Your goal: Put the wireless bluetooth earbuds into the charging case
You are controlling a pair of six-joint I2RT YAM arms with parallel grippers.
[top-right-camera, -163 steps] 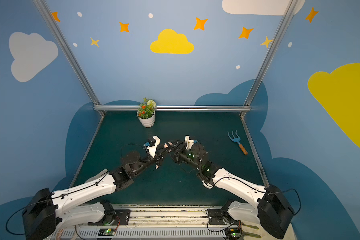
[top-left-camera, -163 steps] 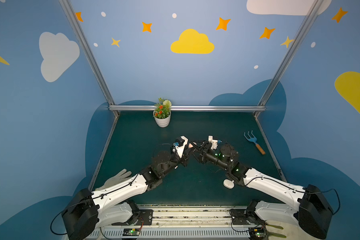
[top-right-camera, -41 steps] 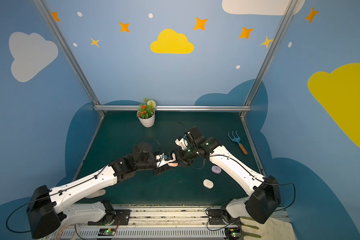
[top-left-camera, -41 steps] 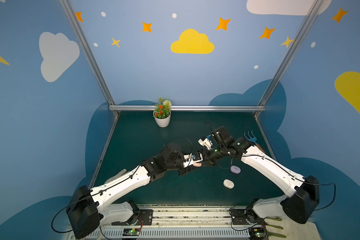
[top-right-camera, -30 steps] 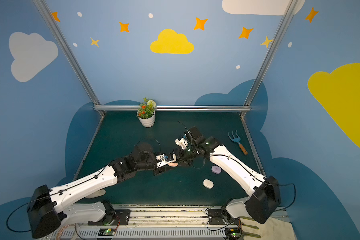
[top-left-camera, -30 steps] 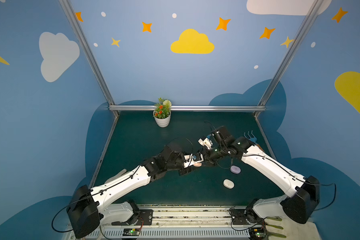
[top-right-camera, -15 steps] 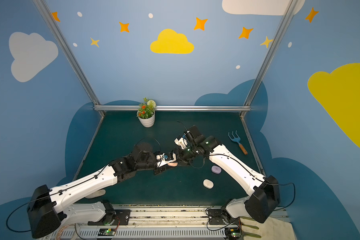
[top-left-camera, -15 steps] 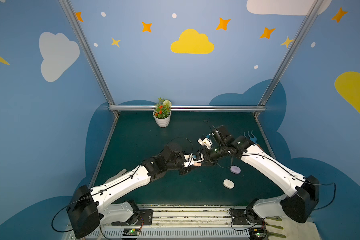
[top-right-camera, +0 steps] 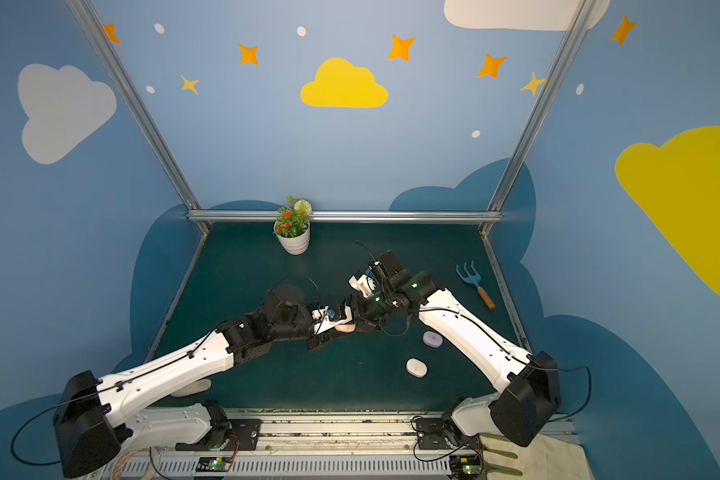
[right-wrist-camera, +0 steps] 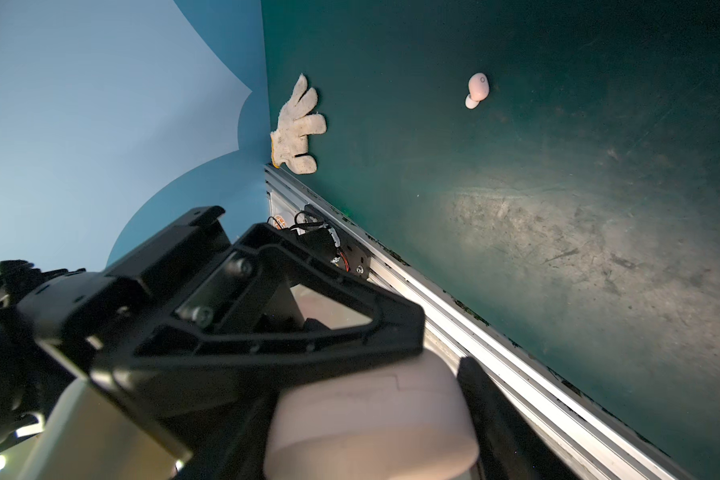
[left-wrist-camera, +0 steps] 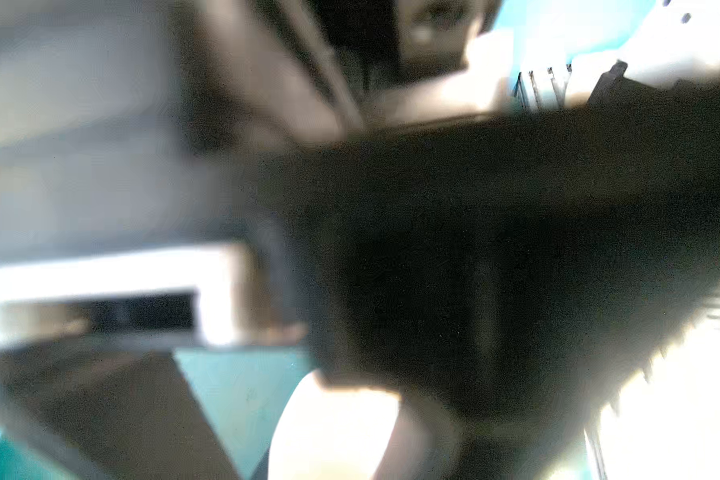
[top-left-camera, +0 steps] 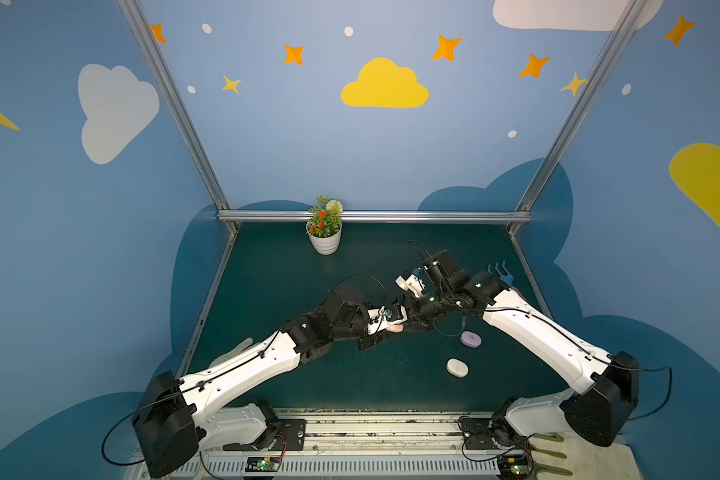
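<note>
Worktop: the dark green matt worktop (top-left-camera: 287, 291) carries everything; the action sits just right of its centre.
Right arm: this white-and-black arm (top-left-camera: 533, 332) arches in from the far right; some five seconds ago it already reached in to the centre.
Left arm: the matching arm (top-left-camera: 246, 365) stretches from near left to centre and has barely moved over the last second and a half.
Glove: a white knitted work glove (right-wrist-camera: 298, 129) lies flat at the near left corner.
Left pincer: the left pincer (top-left-camera: 391, 330) looks clamped on the pale pink oval plastic charging case (right-wrist-camera: 371, 424), with black fingers either side of it.
Right pincer: the right pincer (top-left-camera: 411, 325) flanks the same case from the right; whether it grips or has slackened I cannot tell.
Pink case: it sits between both pincers, well above the worktop, its seam closed. Five seconds ago it could already be made out between them. With the lid down no bud can go in, so opening it looks like the step in hand.
Other cases: a lilac oval case (top-left-camera: 470, 338) and a white oval case (top-left-camera: 457, 368), both shut, rest near right beside the right forearm; that arm covered the lilac one before.
Earbud: one tiny pale pink bean-shaped plastic earbud (right-wrist-camera: 476, 89) lies loose on bare worktop, well apart from the pink case.
</note>
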